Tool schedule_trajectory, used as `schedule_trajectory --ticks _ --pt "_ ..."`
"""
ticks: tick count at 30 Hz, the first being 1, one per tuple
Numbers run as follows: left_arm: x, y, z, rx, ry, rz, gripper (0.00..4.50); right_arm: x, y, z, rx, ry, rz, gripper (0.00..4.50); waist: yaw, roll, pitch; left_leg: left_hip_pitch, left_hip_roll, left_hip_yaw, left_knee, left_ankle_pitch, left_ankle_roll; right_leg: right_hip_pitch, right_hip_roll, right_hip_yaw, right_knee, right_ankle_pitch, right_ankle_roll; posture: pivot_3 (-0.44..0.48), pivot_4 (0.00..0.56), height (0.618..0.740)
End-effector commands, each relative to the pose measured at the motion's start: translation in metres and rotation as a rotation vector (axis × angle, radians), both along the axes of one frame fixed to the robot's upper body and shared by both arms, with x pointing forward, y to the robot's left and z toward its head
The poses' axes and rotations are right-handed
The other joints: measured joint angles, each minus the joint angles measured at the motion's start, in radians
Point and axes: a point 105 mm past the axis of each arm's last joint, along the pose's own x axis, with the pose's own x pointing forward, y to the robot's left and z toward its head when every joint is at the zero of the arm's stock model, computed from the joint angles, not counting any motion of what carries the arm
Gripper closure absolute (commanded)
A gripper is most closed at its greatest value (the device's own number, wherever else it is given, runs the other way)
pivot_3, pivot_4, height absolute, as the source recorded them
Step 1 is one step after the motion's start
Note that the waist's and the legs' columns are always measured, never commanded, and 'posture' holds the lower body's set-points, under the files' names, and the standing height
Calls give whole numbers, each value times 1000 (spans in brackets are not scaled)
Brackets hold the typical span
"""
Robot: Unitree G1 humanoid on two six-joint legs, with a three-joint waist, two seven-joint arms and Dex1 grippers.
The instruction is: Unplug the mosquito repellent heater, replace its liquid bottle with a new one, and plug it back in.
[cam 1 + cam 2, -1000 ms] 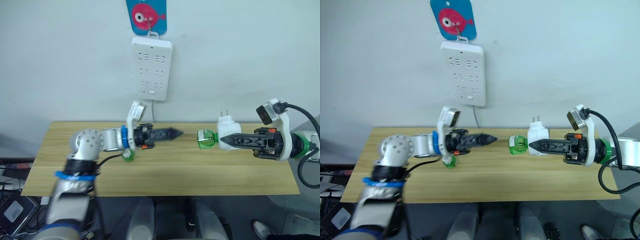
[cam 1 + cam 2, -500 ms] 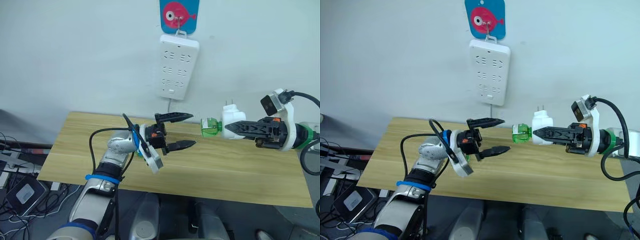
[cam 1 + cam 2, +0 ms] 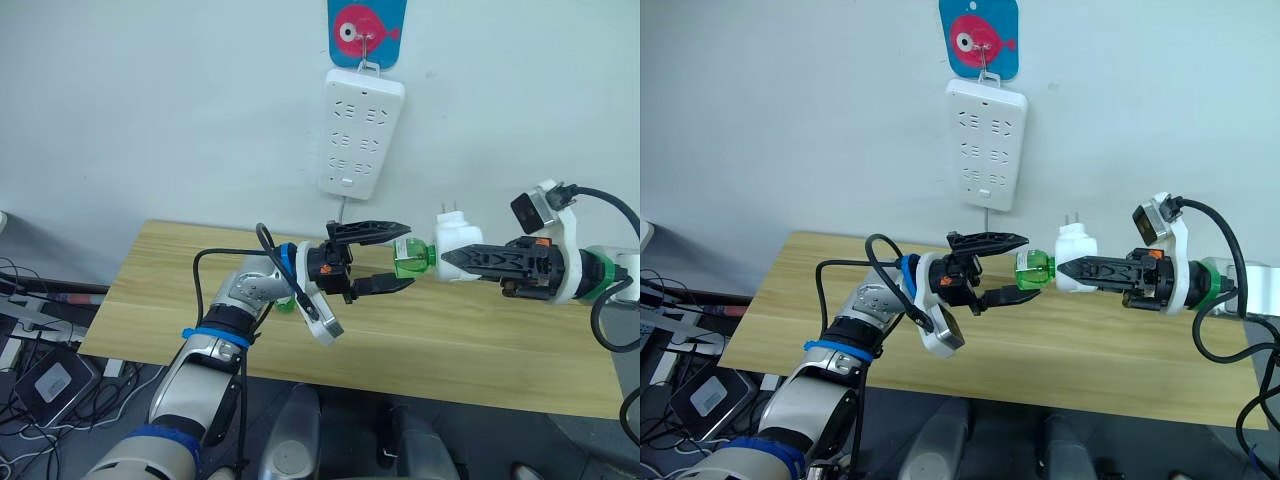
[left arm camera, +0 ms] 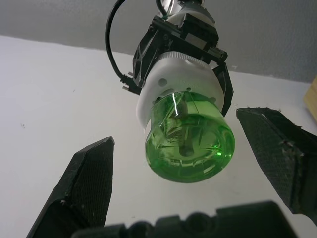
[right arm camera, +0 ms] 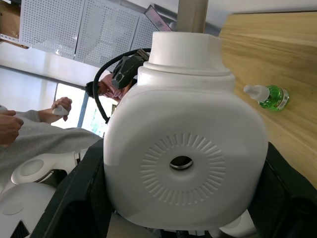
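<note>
right claw [image 3: 447, 261]: clamped on the mosquito repellent heater [image 3: 455, 242], held in the air above the surface [image 3: 480, 340], prongs up, body sideways
heater position: off the wall, well below and right of the power strip [image 3: 361, 131], between the two claws
old bottle [image 3: 410, 259]: green liquid bottle seated in the heater, sticking out sideways toward the left claw; base seen round and green in the left wrist view [image 4: 189, 143]
left claw [image 3: 396, 256]: wide open, one finger above and one below the green bottle, straddling it; fingers [image 4: 89, 176] apart from the bottle on both sides, no contact seen
new bottle [image 5: 266, 96]: small green bottle with white cap standing upright on the wood surface, seen past the heater in the right wrist view; partly hidden behind the left arm in the head views
heater face [image 5: 182, 163]: round vented ring with centre hole faces the right wrist camera, black fingers on either side of the white body
power strip: white, hung on the wall from a hook under a blue card with a pink fish [image 3: 365, 25], sockets free, cord running down behind the surface
person [image 5: 17, 125]: hand and grey sleeve at the edge of the right wrist view
</note>
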Motion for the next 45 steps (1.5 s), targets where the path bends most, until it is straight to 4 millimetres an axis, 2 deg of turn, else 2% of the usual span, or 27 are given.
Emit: schedule_trajectory --ticks 1,3,6,11,12,15,19,24,27,30,34,38,41,45 --pt "-2 -5 7 -15 -32 -23 22 -5 5 10 25 -43 33 1402 0 0 0 0 0 0 0 0 0 0 0 0 0 0 0 270 239 740" --pt "-2 -5 8 -15 -43 -28 22 -6 5 9 24 -40 34 1402 0 0 0 0 0 0 0 0 0 0 0 0 0 0 0 270 239 740" --pt "-2 -6 9 -18 -54 -42 555 -6 6 8 25 -39 33 1402 0 0 0 0 0 0 0 0 0 0 0 0 0 0 0 270 239 740" --pt "-5 -8 6 2 -34 -77 2146 -4 6 8 27 -37 30 1402 -1 0 0 0 0 0 0 0 0 0 0 0 1 0 0 267 244 740" --pt "-5 -8 6 1 -31 -79 2244 -4 6 8 25 -36 30 1402 -1 0 0 0 0 0 0 0 0 0 0 0 1 0 0 267 244 740" --pt "-4 -8 7 -9 -7 -82 2243 -4 6 8 25 -34 31 1402 -4 0 0 0 0 0 0 0 0 0 0 0 1 0 0 265 247 740" --pt "-10 -15 13 -56 270 -145 2243 -9 4 7 9 -30 46 1402 -11 0 0 1 0 0 0 0 0 0 0 0 1 0 0 260 249 740" --pt "-17 -14 15 2 409 -201 2243 -16 2 4 -41 -20 60 1402 -14 0 0 1 1 -2 1 0 0 1 1 -1 2 0 0 260 255 740" --pt "-1 -16 16 -18 728 -183 2243 -15 0 4 -66 -26 44 1402 -21 0 0 2 2 -2 1 0 0 2 2 -1 2 0 -1 257 260 740" --pt "7 -19 23 -40 1076 -235 2243 -17 0 1 -91 -26 35 1402 -33 0 0 1 2 -3 3 0 0 2 2 -1 2 0 -1 255 259 740" --pt "8 -23 37 -64 1496 -372 2243 -17 1 -1 -101 -28 31 1402 -56 0 0 1 3 -4 4 0 0 2 4 -2 2 0 0 255 263 740" --pt "1 -19 48 -19 1805 -542 2243 -19 2 0 -98 -35 39 1402 -79 -1 0 1 4 -5 4 0 0 2 5 -3 2 0 0 257 264 740" --pt "1 -10 43 58 2072 -634 2243 -22 2 1 -105 -33 57 1402 -97 -1 1 1 4 -6 3 0 0 2 5 -4 2 0 0 257 264 740" --pt "13 -2 22 101 2368 -627 2243 -24 2 -3 -137 -25 61 1402 -107 -1 0 1 3 -6 3 0 0 2 5 -4 2 0 0 258 267 740"
